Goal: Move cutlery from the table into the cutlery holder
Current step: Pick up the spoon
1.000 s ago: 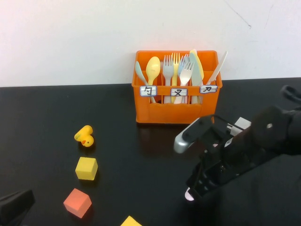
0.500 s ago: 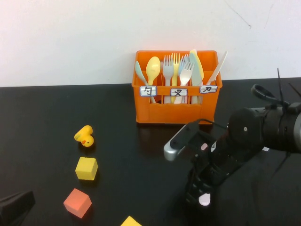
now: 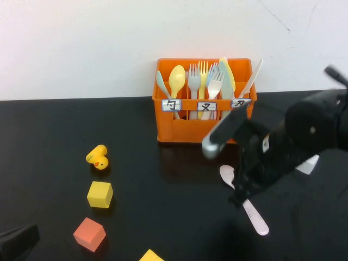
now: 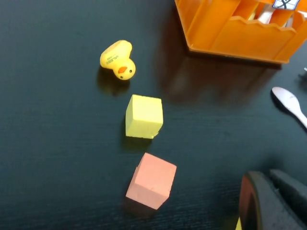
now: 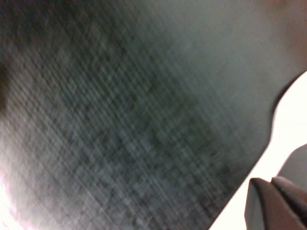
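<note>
The orange cutlery holder [image 3: 204,122] stands at the back of the black table [image 3: 49,130], and its corner shows in the left wrist view [image 4: 240,33]. White forks [image 3: 216,84] stand in its middle compartment with other cutlery. No white fork shows on the table. The pale pink spoon [image 3: 255,217] slants in front of the holder, bowl end toward it, and shows in the left wrist view [image 4: 288,100]. My right gripper [image 3: 239,197] is over the spoon's middle, its fingers [image 5: 261,201] shut on nothing. My left gripper [image 3: 16,239] is shut and empty at the front left [image 4: 271,194].
A yellow duck [image 3: 98,157], a yellow cube [image 3: 100,194], a pinkish-red cube [image 3: 89,234] and another yellow block [image 3: 151,255] lie on the left half. A flat white piece [image 3: 307,164] lies to the right of my right arm.
My right arm has risen and swung back toward the holder. The pink spoon moved and now shows more of its length. The left arm has not moved.
</note>
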